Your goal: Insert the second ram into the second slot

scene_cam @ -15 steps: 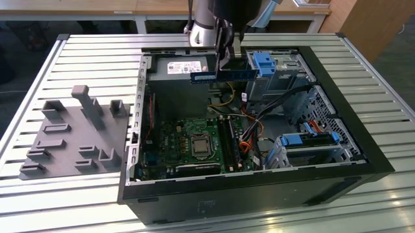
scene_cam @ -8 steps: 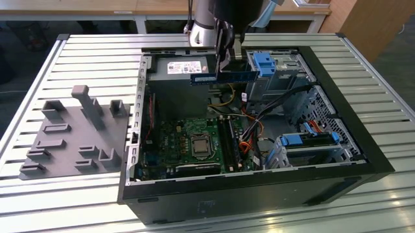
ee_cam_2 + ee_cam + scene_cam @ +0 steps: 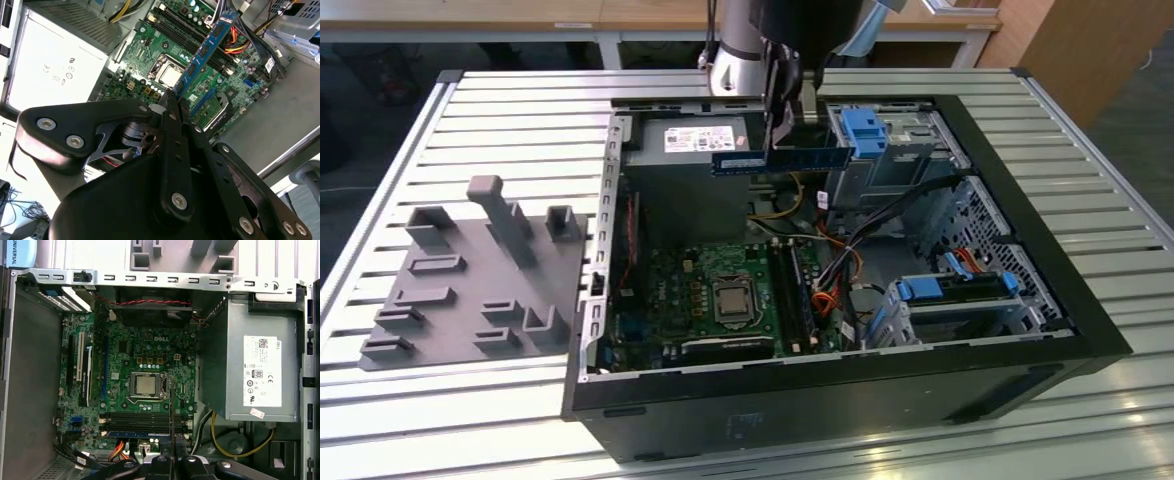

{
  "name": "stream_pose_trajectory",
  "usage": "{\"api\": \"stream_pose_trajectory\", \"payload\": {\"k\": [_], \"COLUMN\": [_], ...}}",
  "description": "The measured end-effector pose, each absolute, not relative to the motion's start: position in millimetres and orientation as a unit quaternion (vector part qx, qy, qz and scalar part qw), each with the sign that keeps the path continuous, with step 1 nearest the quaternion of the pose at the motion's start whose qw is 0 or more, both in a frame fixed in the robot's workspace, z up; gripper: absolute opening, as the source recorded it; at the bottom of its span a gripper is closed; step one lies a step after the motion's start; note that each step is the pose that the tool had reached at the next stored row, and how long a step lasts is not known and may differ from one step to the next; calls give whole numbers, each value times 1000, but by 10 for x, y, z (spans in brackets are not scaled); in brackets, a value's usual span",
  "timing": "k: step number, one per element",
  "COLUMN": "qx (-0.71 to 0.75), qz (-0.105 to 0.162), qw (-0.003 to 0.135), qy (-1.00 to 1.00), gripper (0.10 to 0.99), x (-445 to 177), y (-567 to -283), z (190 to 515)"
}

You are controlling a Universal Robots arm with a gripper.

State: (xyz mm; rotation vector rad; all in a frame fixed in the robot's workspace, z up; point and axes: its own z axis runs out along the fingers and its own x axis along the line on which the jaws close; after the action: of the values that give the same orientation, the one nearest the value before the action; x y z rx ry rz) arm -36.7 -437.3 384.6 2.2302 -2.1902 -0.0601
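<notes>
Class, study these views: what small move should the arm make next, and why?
Probably turn the wrist so the ram lies along the slots. The pincer grips it near the middle and holds it aloft, and in the first wrist view it looks crosswise to them, so lowering it now likely would not seat it.

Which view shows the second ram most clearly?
The second wrist view: the second ram shows its flat side, chips plain, held in the fingers. The exterior view shows it farther off; the first wrist view, its thin edge.

Black pincer [image 3: 173,99] with silver screws [image 3: 179,201], silver arm [image 3: 736,40].
</notes>
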Motion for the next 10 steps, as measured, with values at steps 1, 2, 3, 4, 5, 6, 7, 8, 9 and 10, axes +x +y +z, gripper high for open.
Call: {"api": "stream_pose_trajectory", "payload": {"k": [1,2,3,4,5,6,7,8,9,10], "qx": [713,712,712,712,712,711,711,711,711,710], "qz": [-19,-19,-19,-19,-19,-19,-19,-19,-19,-19], "qw": [8,8,8,8,8,8,8,8,8,7], "qy": [-701,-701,-702,-702,-702,-703,-703,-703,-703,-704], "gripper": [137,137,137,137,137,137,137,137,137,137], "x": [-367,-367,-367,-367,-367,-367,-367,-367,-367,-367], "y": [-4373,-4373,-4373,-4373,-4373,-4373,-4373,-4373,-4373,-4373], "z": [3847,3846,3847,3847,3847,3847,3847,3847,3847,3847]}}
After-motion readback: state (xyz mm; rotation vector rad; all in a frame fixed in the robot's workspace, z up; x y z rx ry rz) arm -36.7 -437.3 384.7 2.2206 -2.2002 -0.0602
